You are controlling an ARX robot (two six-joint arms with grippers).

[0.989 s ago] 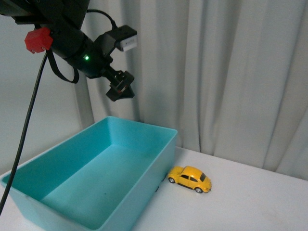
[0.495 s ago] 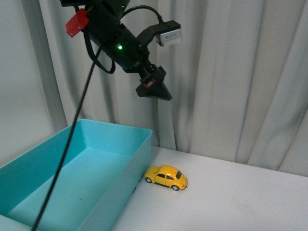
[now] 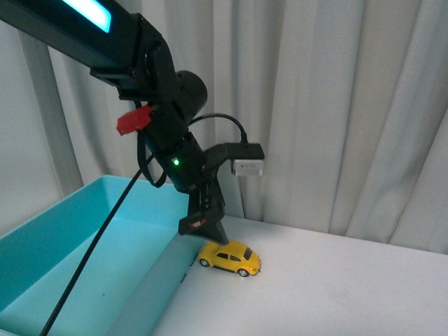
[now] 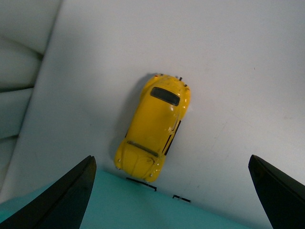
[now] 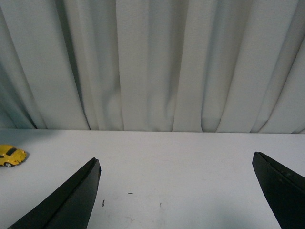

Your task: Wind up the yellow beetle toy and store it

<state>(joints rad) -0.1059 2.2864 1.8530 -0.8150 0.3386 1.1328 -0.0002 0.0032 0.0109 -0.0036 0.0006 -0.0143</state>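
Observation:
The yellow beetle toy stands on its wheels on the white table, its nose close against the outer wall of the teal bin. My left gripper hangs open just above the toy's bin-side end. In the left wrist view the toy lies ahead of the wide-open left gripper, with the bin's rim below it. My right gripper is open over bare table, and the toy shows small at the far side edge of that view.
The large teal bin fills the left of the front view, open on top with nothing seen inside. A white curtain hangs right behind the table. White tabletop stretches to the right of the toy.
The left arm has swung down from high above the bin to just over the toy. The front view has shifted, so bin and toy sit further left.

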